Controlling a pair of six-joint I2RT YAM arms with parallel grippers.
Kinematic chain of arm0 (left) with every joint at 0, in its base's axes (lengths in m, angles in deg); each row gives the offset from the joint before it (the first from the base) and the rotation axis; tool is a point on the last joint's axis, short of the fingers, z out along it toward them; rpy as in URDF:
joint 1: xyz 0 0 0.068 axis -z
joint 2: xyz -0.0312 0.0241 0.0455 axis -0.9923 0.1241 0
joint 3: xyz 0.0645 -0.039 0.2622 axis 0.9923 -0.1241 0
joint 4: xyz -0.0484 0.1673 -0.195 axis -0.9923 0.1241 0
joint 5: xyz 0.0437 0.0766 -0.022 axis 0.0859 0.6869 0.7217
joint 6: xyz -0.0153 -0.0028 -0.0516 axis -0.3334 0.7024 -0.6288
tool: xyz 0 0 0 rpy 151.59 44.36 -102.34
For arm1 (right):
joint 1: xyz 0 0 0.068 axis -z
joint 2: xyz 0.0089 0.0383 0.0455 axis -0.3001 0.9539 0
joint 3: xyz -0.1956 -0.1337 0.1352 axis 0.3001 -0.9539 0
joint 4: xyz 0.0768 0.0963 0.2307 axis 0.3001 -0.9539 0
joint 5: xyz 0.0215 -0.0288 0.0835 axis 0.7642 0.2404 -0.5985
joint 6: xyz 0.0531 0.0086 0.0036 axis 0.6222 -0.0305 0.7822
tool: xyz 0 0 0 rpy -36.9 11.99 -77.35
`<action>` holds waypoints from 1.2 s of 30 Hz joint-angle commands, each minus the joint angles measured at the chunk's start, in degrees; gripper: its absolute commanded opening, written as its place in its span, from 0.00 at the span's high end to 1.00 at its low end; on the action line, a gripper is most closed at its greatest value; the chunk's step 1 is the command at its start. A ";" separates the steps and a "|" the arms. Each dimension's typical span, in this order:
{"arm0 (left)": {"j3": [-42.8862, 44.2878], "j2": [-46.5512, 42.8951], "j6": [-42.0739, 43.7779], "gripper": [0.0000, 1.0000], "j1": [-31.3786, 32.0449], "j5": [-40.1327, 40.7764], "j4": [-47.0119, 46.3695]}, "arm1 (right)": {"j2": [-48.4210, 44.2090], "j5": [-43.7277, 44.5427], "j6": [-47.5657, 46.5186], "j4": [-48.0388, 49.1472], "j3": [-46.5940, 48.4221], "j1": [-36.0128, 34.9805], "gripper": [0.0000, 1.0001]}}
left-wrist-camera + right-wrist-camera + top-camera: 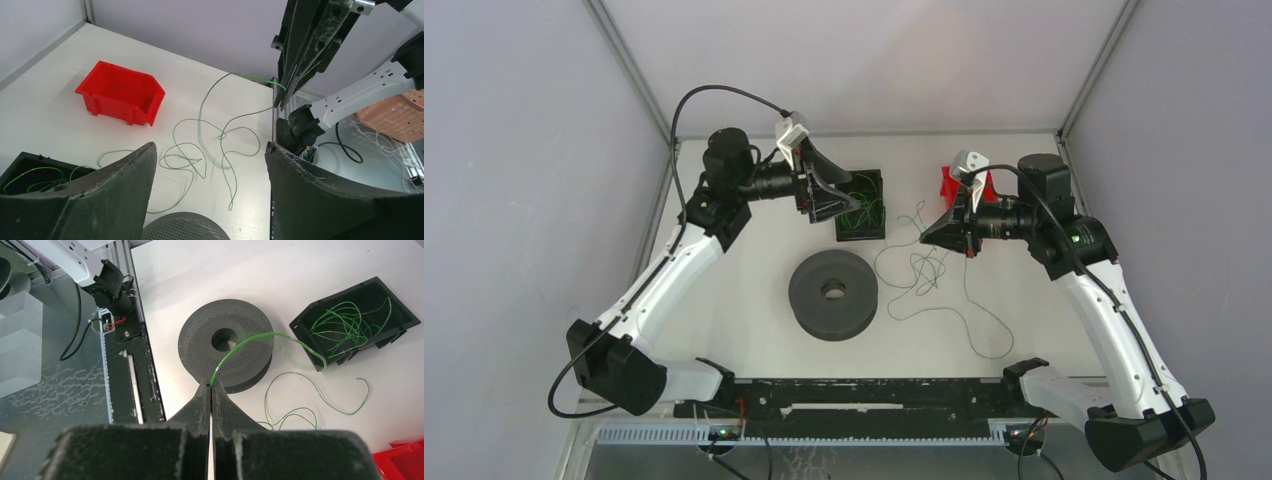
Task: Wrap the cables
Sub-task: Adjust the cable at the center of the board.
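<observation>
Thin green cables [924, 270] lie in loose loops on the white table right of a dark perforated spool [833, 292]. More green cable is coiled in a black bin [861, 205]. My left gripper [824, 190] hovers at that bin's left edge, open and empty [210, 146]; past it the loops [200, 150] are spread on the table. My right gripper [934, 232] is above the loops, shut on a green cable [245, 342] at its tips [210, 384]. That strand arcs over the table by the loops.
A red bin [949, 185] stands at the back, behind my right gripper. A black rail [864, 395] runs along the near table edge between the arm bases. An orange basket [395, 112] sits beyond the table edge.
</observation>
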 commanded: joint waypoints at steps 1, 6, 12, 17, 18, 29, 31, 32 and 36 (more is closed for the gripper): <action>-4.50 -1.14 -3.42 0.15 0.26 -3.20 -7.21 | -0.81 -2.85 2.04 2.98 0.84 -0.30 1.00; -10.06 -2.50 2.03 0.10 5.55 0.59 -9.16 | 0.82 -7.11 5.28 4.38 2.48 -0.32 1.00; -9.55 0.72 -0.75 0.08 9.15 6.26 -8.84 | 2.73 -8.65 3.62 2.84 3.34 -1.09 1.00; -8.64 4.05 -0.13 0.13 10.85 7.93 -7.24 | 2.73 -10.89 3.18 2.45 3.37 -1.17 1.00; -8.57 4.67 -0.04 0.13 11.23 8.07 -7.19 | 2.66 -11.25 3.23 2.60 3.37 -1.18 1.00; -6.97 8.91 -1.27 0.51 13.56 6.85 -7.21 | 2.57 -12.19 2.07 1.21 3.30 -0.83 1.00; -6.86 9.10 -1.33 0.64 13.55 6.68 -7.07 | 2.47 -11.64 1.66 0.79 3.33 -0.49 1.00; -6.78 9.14 -1.18 0.71 13.54 6.65 -6.91 | 2.40 -11.62 1.46 0.43 3.24 -0.12 1.00; -5.90 8.81 0.07 0.97 13.54 6.53 -4.98 | 1.81 -11.46 1.73 0.79 1.82 2.04 1.00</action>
